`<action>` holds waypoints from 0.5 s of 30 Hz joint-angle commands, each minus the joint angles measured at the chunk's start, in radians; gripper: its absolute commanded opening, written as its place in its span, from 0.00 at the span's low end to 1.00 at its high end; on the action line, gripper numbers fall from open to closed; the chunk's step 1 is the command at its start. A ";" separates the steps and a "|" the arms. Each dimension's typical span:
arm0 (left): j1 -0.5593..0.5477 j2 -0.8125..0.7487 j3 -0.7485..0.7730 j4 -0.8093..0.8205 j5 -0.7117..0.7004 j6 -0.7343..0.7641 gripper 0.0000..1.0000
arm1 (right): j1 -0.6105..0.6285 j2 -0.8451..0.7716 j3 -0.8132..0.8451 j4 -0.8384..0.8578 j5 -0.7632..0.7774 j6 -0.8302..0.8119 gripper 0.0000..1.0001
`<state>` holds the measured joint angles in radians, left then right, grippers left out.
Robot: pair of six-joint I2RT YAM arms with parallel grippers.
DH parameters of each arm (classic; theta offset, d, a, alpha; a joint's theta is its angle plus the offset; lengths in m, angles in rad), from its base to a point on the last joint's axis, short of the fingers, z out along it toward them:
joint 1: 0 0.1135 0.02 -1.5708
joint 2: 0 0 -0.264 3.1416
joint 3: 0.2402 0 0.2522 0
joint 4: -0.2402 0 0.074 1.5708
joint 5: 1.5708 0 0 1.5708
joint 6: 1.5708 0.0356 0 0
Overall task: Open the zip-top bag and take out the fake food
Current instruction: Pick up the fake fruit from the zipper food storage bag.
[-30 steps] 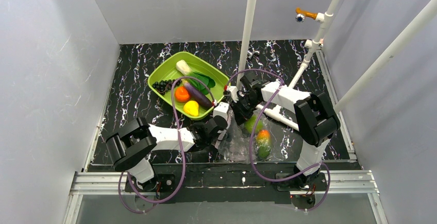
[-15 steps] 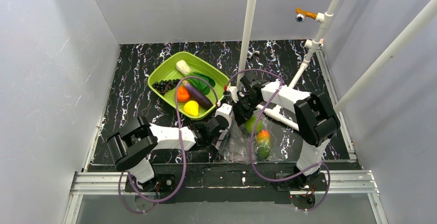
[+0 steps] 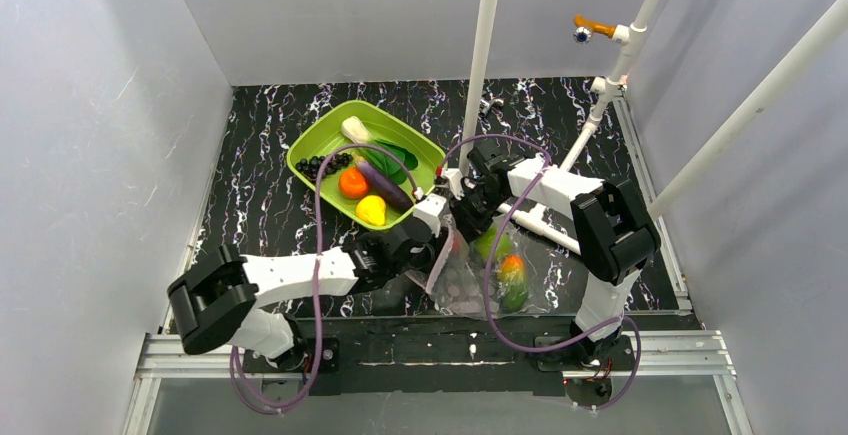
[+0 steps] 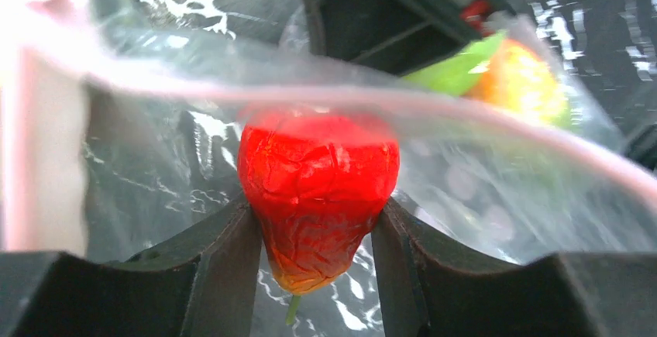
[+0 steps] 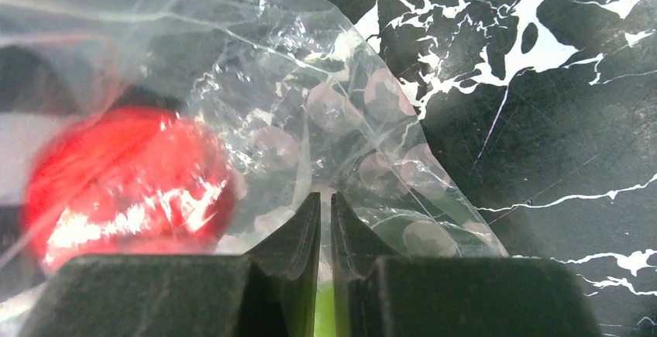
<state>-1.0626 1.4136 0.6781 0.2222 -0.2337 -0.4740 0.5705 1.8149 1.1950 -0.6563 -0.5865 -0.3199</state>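
Lower centre of top view: zip-top bag (image 3: 465,280). Left gripper (image 4: 314,232) fingers clamped on red fruit (image 4: 318,174) under pink zip strip (image 4: 465,116); right gripper (image 5: 326,213) fingers almost together, pinching bag film.

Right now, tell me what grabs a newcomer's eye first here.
A bright red fruit fills the left wrist view, pinched in the left claw inside a clear bag with a pink strip. The right claw nips the bag's plastic. Farther back sits a lime-green tray of toy food.
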 commanded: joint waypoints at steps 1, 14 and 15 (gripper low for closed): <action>0.000 -0.111 -0.021 -0.037 0.099 -0.027 0.00 | -0.007 -0.026 0.025 -0.025 -0.021 -0.021 0.16; 0.000 -0.260 -0.026 -0.183 0.136 -0.117 0.00 | -0.010 -0.027 0.021 -0.025 -0.004 -0.031 0.16; 0.001 -0.268 -0.025 -0.188 0.133 -0.129 0.00 | -0.011 -0.028 0.019 -0.025 -0.004 -0.031 0.16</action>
<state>-1.0622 1.2049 0.6338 0.1028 -0.0925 -0.5617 0.5667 1.8149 1.1950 -0.6590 -0.5861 -0.3374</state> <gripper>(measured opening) 0.456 0.159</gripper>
